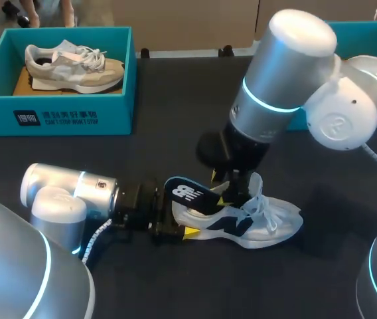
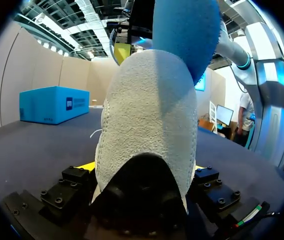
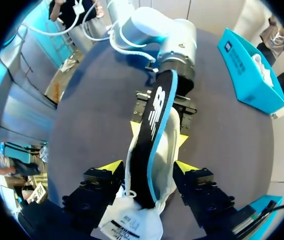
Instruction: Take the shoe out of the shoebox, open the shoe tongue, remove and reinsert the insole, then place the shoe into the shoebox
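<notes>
A white and navy shoe (image 1: 261,222) lies on its sole on the dark table. My left gripper (image 1: 178,230) is shut on its heel; in the left wrist view the pale heel (image 2: 147,115) fills the space between the fingers of that gripper (image 2: 141,170). A dark insole (image 1: 188,194) with a blue edge sticks up and back out of the shoe. My right gripper (image 1: 222,189) hangs over the shoe's opening. In the right wrist view this gripper (image 3: 148,170) is open, its fingers on either side of the insole (image 3: 152,120) without touching it.
A blue shoebox (image 1: 56,116) with a beige shoe (image 1: 69,66) in it stands at the back left. A second blue box (image 1: 368,33) sits at the back right, partly behind my right arm.
</notes>
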Controlling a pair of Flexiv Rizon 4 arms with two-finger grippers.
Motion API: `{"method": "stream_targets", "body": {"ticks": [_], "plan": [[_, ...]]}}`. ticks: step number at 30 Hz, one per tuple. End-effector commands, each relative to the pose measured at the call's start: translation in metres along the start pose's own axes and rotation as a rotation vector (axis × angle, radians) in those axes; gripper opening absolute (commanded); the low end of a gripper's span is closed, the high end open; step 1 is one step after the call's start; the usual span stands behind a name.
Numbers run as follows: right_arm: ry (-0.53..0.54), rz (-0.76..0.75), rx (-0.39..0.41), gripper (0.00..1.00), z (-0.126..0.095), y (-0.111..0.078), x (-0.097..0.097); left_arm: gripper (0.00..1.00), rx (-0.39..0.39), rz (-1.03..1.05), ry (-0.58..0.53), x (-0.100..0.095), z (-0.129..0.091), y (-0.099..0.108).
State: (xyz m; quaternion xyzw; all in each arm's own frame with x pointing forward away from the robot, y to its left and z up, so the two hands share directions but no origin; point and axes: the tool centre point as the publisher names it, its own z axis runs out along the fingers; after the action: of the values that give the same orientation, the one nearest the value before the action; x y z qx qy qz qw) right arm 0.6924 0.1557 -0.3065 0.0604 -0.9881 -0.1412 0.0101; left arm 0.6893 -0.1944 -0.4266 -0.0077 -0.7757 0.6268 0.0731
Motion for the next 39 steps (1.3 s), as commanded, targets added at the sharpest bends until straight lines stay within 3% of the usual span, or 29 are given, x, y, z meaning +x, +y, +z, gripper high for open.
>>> {"method": "stream_targets", "body": {"ticks": [1, 2, 7, 11, 18, 23, 28, 31, 38, 39], "plan": [[-0.010, 0.032, -0.006, 0.65, -0.017, -0.008, 0.004, 0.00, -0.002, -0.002, -0.001, -0.001, 0.002, 0.006], [-0.012, 0.040, -0.018, 0.66, -0.018, -0.008, 0.003, 0.00, -0.002, -0.002, -0.001, -0.001, 0.002, 0.006], [0.017, 0.076, -0.061, 0.49, -0.016, -0.002, 0.000, 0.00, -0.002, -0.002, -0.001, -0.001, 0.002, 0.006], [0.032, 0.094, -0.084, 0.53, -0.007, 0.005, -0.001, 0.00, -0.002, -0.002, -0.001, -0.001, 0.002, 0.006], [0.050, 0.106, -0.119, 0.44, 0.001, 0.015, -0.003, 0.00, -0.002, -0.002, -0.001, -0.001, 0.002, 0.006], [0.053, 0.142, -0.091, 0.43, 0.002, 0.019, -0.004, 0.00, -0.002, -0.002, -0.001, -0.001, 0.002, 0.006], [0.059, 0.156, -0.096, 0.27, 0.006, 0.021, -0.003, 0.00, -0.002, -0.002, -0.001, -0.001, 0.002, 0.006], [0.060, 0.160, -0.096, 0.00, 0.006, 0.021, -0.003, 0.00, -0.002, -0.002, -0.001, -0.001, 0.002, 0.006], [0.037, 0.188, -0.081, 0.00, -0.009, 0.021, 0.000, 0.00, -0.002, -0.002, -0.001, -0.001, 0.002, 0.006], [0.034, 0.194, -0.082, 0.05, -0.011, 0.020, 0.000, 0.00, -0.002, -0.002, -0.001, -0.001, 0.002, 0.006]]}}
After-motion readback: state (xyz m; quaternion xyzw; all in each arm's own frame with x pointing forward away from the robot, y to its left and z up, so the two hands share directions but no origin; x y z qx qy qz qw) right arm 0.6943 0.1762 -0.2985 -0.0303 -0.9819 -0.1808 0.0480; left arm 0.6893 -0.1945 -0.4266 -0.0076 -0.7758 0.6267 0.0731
